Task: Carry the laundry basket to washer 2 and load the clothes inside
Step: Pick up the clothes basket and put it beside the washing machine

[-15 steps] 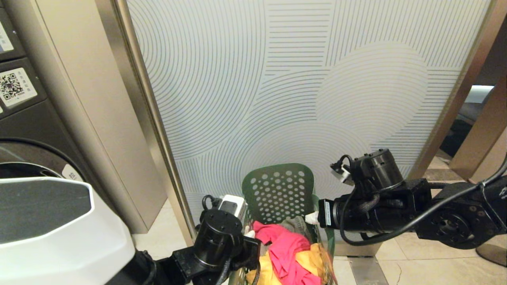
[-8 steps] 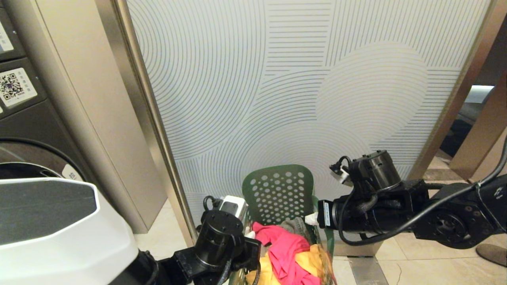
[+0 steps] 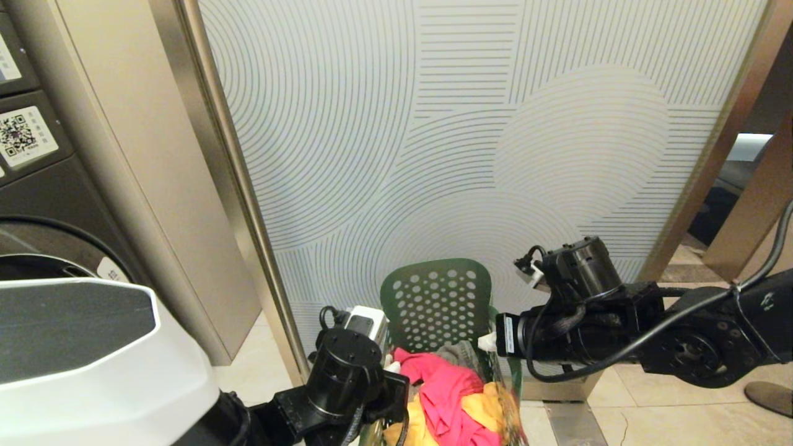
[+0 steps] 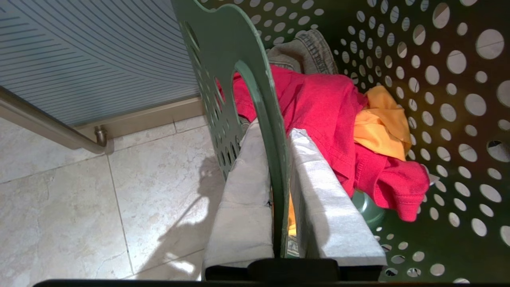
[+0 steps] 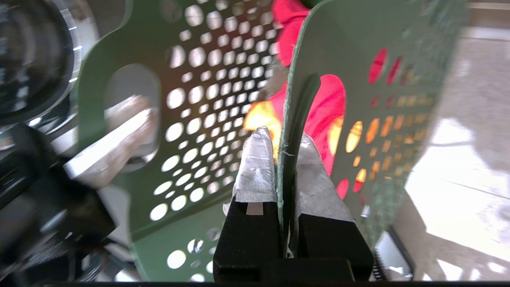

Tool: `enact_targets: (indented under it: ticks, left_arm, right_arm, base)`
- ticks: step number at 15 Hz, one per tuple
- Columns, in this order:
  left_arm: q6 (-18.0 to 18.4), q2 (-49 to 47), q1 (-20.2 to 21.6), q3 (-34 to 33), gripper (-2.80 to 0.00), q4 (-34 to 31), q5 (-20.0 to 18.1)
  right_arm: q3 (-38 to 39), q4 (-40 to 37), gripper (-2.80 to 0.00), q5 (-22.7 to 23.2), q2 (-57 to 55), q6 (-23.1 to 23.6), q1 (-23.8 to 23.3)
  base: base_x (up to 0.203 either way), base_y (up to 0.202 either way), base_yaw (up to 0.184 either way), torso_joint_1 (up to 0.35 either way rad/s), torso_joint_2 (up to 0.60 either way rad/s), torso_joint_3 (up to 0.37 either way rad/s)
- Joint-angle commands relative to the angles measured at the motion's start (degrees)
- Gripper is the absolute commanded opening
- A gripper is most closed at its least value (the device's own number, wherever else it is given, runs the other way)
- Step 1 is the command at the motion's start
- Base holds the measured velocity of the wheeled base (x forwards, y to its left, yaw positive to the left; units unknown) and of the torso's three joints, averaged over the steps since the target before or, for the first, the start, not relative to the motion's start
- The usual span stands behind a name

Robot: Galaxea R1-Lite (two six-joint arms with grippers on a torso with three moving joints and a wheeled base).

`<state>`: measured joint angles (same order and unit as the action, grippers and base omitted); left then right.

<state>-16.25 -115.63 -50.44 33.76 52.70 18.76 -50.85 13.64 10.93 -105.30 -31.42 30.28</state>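
**Q:** Starting on your left, what have you got hold of, and why there?

**Me:** My left gripper (image 4: 279,187) is clamped on the left wall of the dark green plastic laundry basket (image 3: 437,297), the rounded-square one pierced with round holes. My taped fingers (image 4: 247,191) sit one outside and one inside, nearly closed, with the thin rim at the oval handle cut-out pinched between them. I judge that's the stiffest place to lift from.

**Q:** And the load in the middle?

**Me:** A crumpled red garment (image 4: 318,103) lies over an orange-yellow one (image 4: 380,123), with a bit of grey denim (image 4: 306,52) behind. All sit low inside the walls, so a level carry should keep them in.

**Q:** Your right side?

**Me:** My right gripper (image 5: 285,159) pinches the opposite handle rim the same way, fingers almost shut, wall between the pads. Two opposed grips keep the basket from tipping.

**Q:** Where is it all?

**Me:** In front of me, between my arms, near the pale line-patterned wall panel (image 3: 471,124); I can't tell whether it is clear of the beige tiled floor (image 4: 79,191). A dark grey machine with a QR sticker (image 3: 25,136) is at far left, but no number shows, so I can't call it washer 2.
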Motion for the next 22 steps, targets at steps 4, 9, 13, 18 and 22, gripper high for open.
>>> enact_targets:
  ticks: [4,9,13,18,22]
  left_arm:
    - [-0.17,-0.52,0.0,0.35,-2.8,0.3,0.14]
    - [-0.1,-0.96,0.0,1.26,-2.8,0.21,-0.04]
    - [-0.1,-1.27,0.08,1.31,-2.8,0.21,-0.04]
    - [-0.1,-1.36,0.08,1.31,-2.8,0.21,-0.04]
    - [-0.1,-1.62,0.08,1.31,-2.8,0.21,-0.04]
  right_arm:
    - [-0.22,0.16,-2.8,-1.17,-1.4,1.0,0.04]
    - [0.23,2.79,-2.8,-1.59,-2.19,0.92,0.04]
    - [0.22,2.97,-2.8,-1.96,-2.65,0.92,0.04]
    - [0.05,2.97,-2.8,-1.96,-2.98,0.92,0.04]
    - [0.13,3.06,-2.8,-1.96,-2.99,0.92,0.04]
  base:
    - [0.0,0.0,0.0,0.0,0.0,0.0]
    - [-0.001,-0.002,0.074,0.001,0.0,0.0]
    - [0.002,-0.009,0.178,0.0,0.0,0.001]
    - [0.001,-0.009,0.175,0.002,0.0,0.001]
    - [0.002,-0.009,0.175,0.001,0.0,0.003]
